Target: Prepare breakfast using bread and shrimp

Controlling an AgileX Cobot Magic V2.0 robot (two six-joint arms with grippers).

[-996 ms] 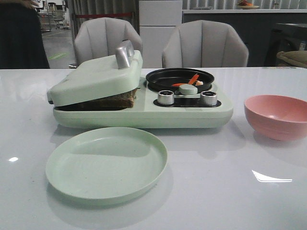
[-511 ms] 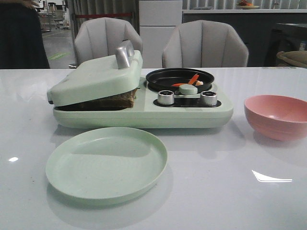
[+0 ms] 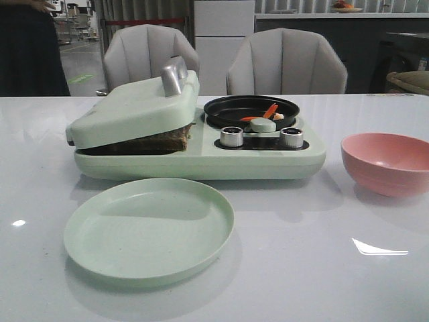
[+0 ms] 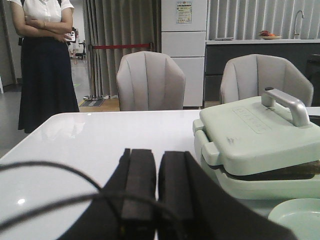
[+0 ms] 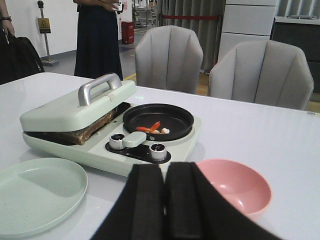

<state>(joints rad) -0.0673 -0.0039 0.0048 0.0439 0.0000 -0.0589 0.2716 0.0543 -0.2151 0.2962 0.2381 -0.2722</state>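
Note:
The bread (image 3: 157, 141) lies pressed under the lid (image 3: 137, 107) of the pale green breakfast maker (image 3: 201, 161); its brown crust (image 5: 85, 132) shows in the gap, a dark sliver of bread (image 4: 295, 171) in the left wrist view. Shrimp (image 3: 268, 113) lie in the black round pan (image 3: 251, 107); orange and whitish shrimp (image 5: 154, 128) show in the right wrist view. My left gripper (image 4: 157, 157) is shut and empty, left of the maker. My right gripper (image 5: 165, 170) is shut and empty, in front of the knobs. Neither arm shows in the front view.
An empty green plate (image 3: 149, 228) lies in front of the maker. An empty pink bowl (image 3: 387, 162) stands to its right, close beside my right gripper. Two knobs (image 3: 232, 136) sit on the maker's front. Two grey chairs (image 3: 287, 62) stand behind the table; a person (image 4: 45, 55) stands far left.

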